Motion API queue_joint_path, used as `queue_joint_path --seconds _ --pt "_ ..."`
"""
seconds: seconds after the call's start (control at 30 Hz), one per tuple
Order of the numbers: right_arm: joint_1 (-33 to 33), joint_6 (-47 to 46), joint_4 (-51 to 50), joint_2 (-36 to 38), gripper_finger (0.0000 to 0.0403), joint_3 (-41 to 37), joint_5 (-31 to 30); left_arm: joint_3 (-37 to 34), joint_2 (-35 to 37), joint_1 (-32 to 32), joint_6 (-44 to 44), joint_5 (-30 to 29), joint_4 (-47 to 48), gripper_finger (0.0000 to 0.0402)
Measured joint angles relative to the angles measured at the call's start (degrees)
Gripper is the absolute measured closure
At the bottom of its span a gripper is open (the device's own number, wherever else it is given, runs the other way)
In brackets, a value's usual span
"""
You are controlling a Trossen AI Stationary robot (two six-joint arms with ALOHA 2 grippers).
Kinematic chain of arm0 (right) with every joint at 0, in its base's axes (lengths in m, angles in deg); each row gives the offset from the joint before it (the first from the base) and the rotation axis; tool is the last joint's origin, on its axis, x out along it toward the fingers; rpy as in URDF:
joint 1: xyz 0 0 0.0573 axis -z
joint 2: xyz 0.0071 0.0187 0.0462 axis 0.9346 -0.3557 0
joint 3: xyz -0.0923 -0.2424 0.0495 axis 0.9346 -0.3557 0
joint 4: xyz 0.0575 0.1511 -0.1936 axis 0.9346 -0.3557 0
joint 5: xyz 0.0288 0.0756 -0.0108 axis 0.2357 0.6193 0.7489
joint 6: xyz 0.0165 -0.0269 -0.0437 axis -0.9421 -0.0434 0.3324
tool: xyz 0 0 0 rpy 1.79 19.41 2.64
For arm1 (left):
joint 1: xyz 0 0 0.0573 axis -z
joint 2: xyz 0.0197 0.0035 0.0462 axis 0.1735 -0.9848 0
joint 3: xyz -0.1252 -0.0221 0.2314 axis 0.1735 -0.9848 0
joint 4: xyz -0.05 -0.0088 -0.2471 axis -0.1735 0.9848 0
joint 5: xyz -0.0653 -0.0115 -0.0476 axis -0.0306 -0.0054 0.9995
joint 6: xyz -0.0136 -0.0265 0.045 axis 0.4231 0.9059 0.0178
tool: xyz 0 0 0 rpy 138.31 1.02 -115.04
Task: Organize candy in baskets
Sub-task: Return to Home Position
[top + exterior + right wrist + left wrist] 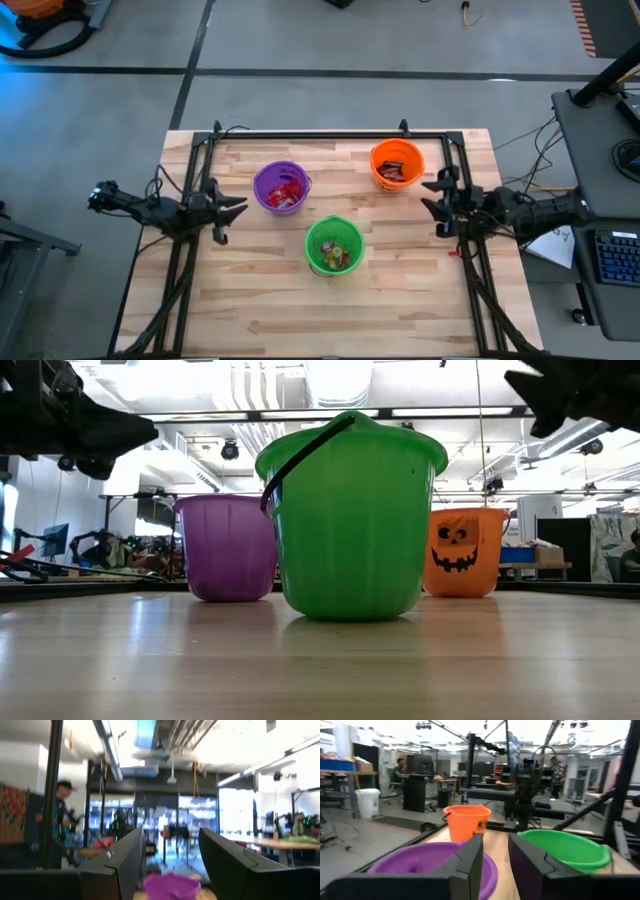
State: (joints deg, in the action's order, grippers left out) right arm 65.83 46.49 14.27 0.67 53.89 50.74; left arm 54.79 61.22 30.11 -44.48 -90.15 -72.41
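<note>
Three round baskets stand upright on their bases on the wooden table. The purple basket [281, 187] [228, 545] holds shiny red candy packets [286, 193]. In the orange basket [397, 165] [462, 552] lie dark brown bars [394, 171]. The green basket [334, 244] [350, 520] contains small mixed sweets [336, 252]. My left gripper [238, 210] [495, 862] hovers open just left of the purple basket, raised above the table. My right gripper [430, 194] [170, 852] hangs open to the right of the orange basket, also raised.
A black metal frame [320, 135] runs along the table's far edge and down both sides behind the arms. Bare wood [330, 315] fills the near half of the table. People stand in the room beyond the table [62, 815].
</note>
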Motion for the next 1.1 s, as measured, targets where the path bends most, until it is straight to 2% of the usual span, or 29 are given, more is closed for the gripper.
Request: queue_joint_path --seconds 0.27,0.43,0.57,0.7,0.8,0.9,1.1 --pt "0.00 3.82 -13.74 6.61 0.0213 -0.02 3.16 -0.02 -1.00 0.00 5.24 3.00 5.02 0.0324" --pt "0.00 5.74 -14.49 8.27 0.0213 -0.04 3.62 -0.02 -2.43 0.00 6.25 2.56 5.07 0.0324" --pt "0.00 9.56 -19.05 9.06 0.0213 -0.07 3.10 0.10 -4.16 0.00 5.47 2.23 5.34 0.0324" --pt "0.00 9.57 -18.47 10.07 0.0213 -0.07 3.02 0.43 -5.65 0.00 5.45 2.18 5.92 0.0324" --pt "-0.02 9.94 -19.21 9.49 0.0213 -0.09 -0.19 0.46 -6.42 0.00 5.41 2.18 5.96 0.0324" --pt "0.00 2.47 -22.49 8.40 0.0213 -0.09 -2.82 0.49 -7.05 0.00 5.38 2.20 5.97 0.0324" --pt "-0.01 -14.27 -28.46 6.66 0.0213 -0.11 -2.88 0.54 -8.31 0.00 5.34 2.20 5.92 0.0324"
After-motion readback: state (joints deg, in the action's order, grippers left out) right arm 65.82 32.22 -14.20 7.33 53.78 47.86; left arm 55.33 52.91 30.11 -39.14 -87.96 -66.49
